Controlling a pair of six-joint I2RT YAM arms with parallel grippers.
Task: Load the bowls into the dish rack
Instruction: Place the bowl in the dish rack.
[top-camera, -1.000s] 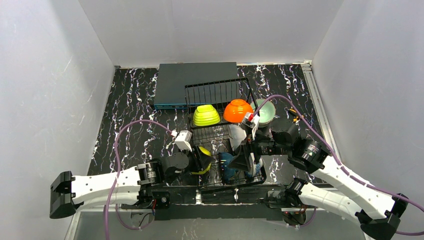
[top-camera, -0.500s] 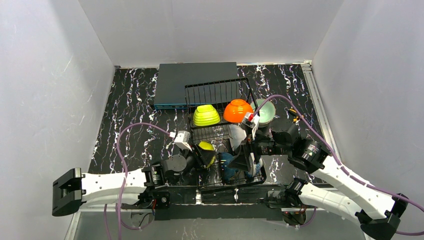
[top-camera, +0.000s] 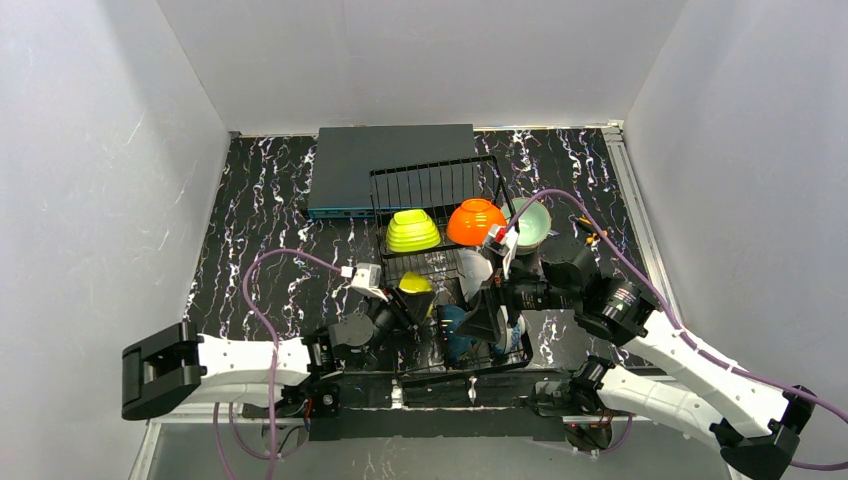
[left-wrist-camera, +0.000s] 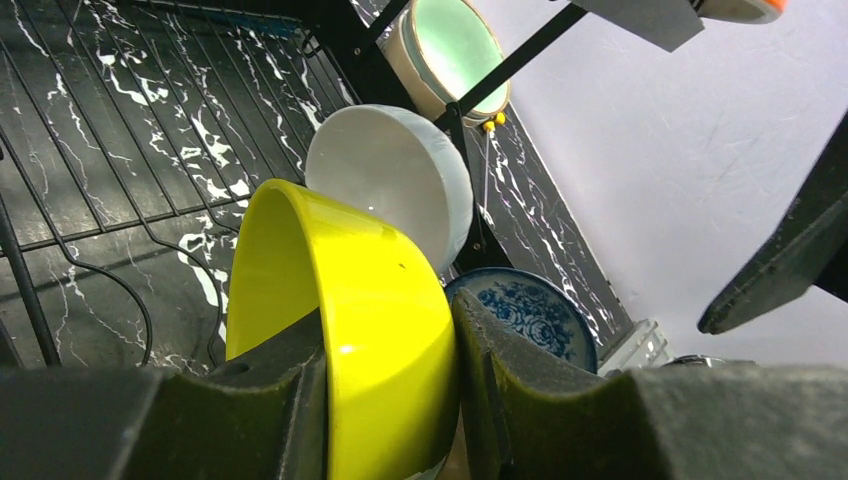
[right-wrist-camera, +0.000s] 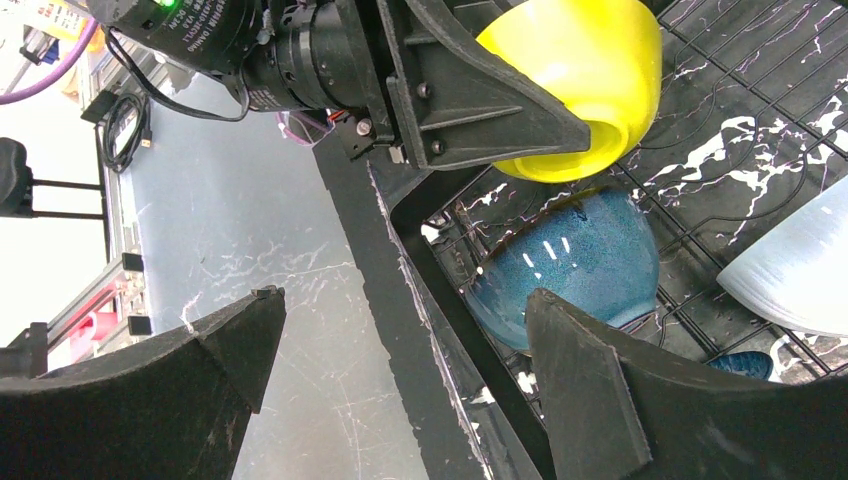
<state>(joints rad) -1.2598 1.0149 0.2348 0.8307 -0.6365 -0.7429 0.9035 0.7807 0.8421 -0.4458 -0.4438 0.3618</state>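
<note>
Dish rack (top-camera: 430, 185): front tier crowded. Left gripper (left-wrist-camera: 390, 315) clamps the rim of the yellow bowl (left-wrist-camera: 340, 300), tilted over the rack floor. Best lowered on edge between tines, clear of the white bowl (left-wrist-camera: 395, 175). Right gripper (right-wrist-camera: 400, 300) is empty, fingers wide apart, near the teal bowl (right-wrist-camera: 575, 260). Blue patterned bowl (left-wrist-camera: 530, 310) sits close and could get knocked.

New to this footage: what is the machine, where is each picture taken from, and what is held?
Two robot arms sit at the near edge of a marbled table. The wide picture looks down from above and behind them; the other two come from a camera on each wrist. The black wire dish rack holds a lime green bowl, an orange bowl and a blue bowl. The left gripper is closed on a yellow bowl, tilted above the rack. The right gripper is open and empty.
</note>
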